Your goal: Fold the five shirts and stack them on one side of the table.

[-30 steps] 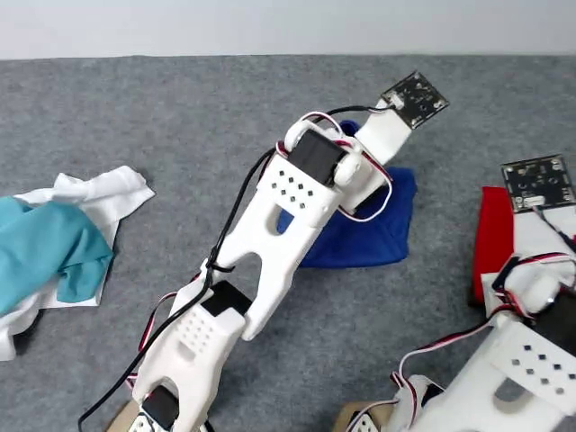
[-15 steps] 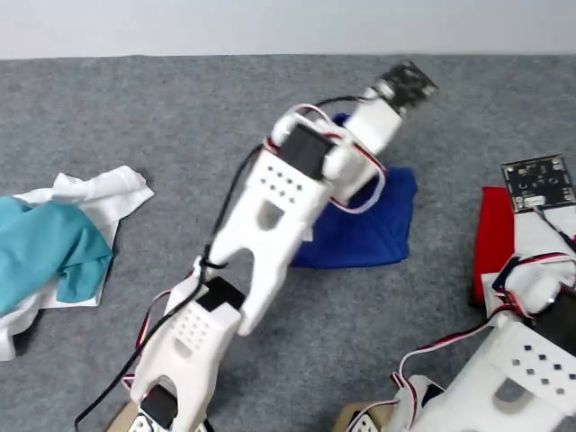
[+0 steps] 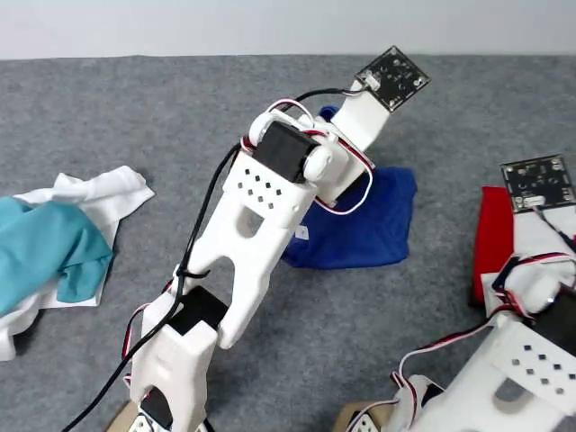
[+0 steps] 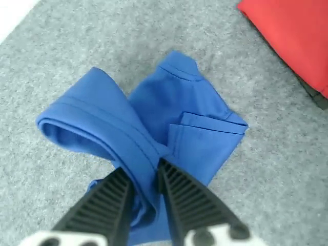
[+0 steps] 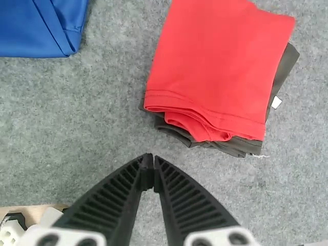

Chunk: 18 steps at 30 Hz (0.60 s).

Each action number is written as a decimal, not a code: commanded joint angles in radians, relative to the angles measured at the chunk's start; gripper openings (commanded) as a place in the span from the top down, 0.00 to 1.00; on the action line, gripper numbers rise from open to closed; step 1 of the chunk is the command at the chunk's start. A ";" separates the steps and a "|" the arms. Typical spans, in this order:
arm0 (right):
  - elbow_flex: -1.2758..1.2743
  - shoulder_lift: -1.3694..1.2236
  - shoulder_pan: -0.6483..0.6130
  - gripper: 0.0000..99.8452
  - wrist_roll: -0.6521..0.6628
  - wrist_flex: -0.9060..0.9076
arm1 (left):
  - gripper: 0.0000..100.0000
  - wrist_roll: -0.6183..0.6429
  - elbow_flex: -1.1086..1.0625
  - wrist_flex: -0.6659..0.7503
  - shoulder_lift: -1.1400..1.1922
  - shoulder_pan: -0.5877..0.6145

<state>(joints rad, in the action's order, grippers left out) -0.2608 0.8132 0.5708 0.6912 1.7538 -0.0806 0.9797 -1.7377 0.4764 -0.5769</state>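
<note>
Left gripper (image 4: 145,171) pinches a fold of the blue shirt (image 4: 195,118) near the middle of the table (image 3: 135,117).
To fold well, I think it should carry this edge flat over the rest, without dragging; the right gripper (image 5: 147,160) is closed on nothing beside the red shirt (image 5: 215,66).

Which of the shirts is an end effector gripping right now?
The blue shirt, pinched in the left end effector. The red shirt lies folded on a dark shirt; the teal shirt and white shirt lie loose.
</note>
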 commanded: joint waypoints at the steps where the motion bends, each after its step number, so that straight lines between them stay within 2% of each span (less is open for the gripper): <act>1: 0.008 0.016 0.013 0.99 0.005 0.007 | 0.99 -0.012 0.021 -0.018 -0.075 0.035; 10: 0.008 0.016 0.013 0.99 0.005 0.007 | 0.99 -0.077 0.022 -0.018 -0.127 0.124; 18: 0.006 0.016 0.012 0.99 0.003 0.005 | 0.99 -0.072 0.028 -0.012 -0.058 0.018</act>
<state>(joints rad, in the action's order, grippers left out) -0.2608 0.8132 0.5708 0.6912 1.7538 -0.1481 0.9782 -1.7377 0.4135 -0.5109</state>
